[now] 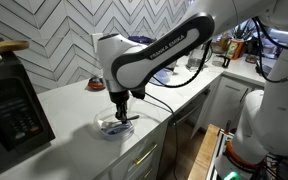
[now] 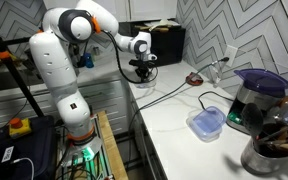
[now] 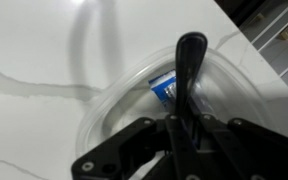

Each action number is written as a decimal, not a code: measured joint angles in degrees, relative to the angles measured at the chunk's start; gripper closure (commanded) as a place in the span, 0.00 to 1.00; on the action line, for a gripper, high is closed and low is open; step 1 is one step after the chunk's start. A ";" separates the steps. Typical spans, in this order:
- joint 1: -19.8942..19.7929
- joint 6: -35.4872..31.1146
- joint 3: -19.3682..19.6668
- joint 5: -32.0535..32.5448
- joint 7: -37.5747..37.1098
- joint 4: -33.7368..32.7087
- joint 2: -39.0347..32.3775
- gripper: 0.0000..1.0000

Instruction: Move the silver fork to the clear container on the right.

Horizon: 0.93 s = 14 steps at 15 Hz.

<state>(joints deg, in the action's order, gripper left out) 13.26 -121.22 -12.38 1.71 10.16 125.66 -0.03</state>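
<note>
**Pincer (image 3: 179,122) clamped on the silver fork (image 3: 191,60) over the round dish (image 3: 104,105)**

The jaws are drawn narrow round the fork's slim handle, which looks dark in the wrist view and reaches across the dish. The dish sits near the front edge of a white veined counter (image 1: 74,105) under a herringbone tile wall (image 1: 64,40). The clear container (image 2: 206,122) lies well apart, beside the black coffee machine (image 2: 252,105), with open counter between.

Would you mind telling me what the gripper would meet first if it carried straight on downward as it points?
Most likely the round clear dish: the gripper points straight down over it, and the wrist view shows a bluish item inside it near that line. Depth is unclear, so either could come first.
</note>
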 measured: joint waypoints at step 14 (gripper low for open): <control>-4.47 3.98 2.26 8.48 -9.75 5.35 20.70 0.97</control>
<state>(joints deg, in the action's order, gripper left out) 8.79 -117.24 -10.12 10.19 0.41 131.01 20.66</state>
